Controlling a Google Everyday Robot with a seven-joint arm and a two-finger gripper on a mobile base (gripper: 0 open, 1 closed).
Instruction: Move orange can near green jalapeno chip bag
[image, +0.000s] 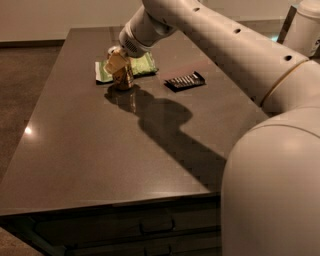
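Note:
The orange can (125, 79) stands upright at the far side of the dark table, its base on or just above the tabletop, touching the front edge of the green jalapeno chip bag (144, 65). The bag lies flat behind the can and shows on both sides of it. My gripper (117, 62) reaches down from the white arm and is opening around the upper part of the can. The can's top is hidden by the fingers (114, 64).
A black ribbed packet (185, 80) lies to the right of the bag. The dark table (100, 150) stretches toward the camera, with drawers under its front edge. My white arm and body fill the right side of the view.

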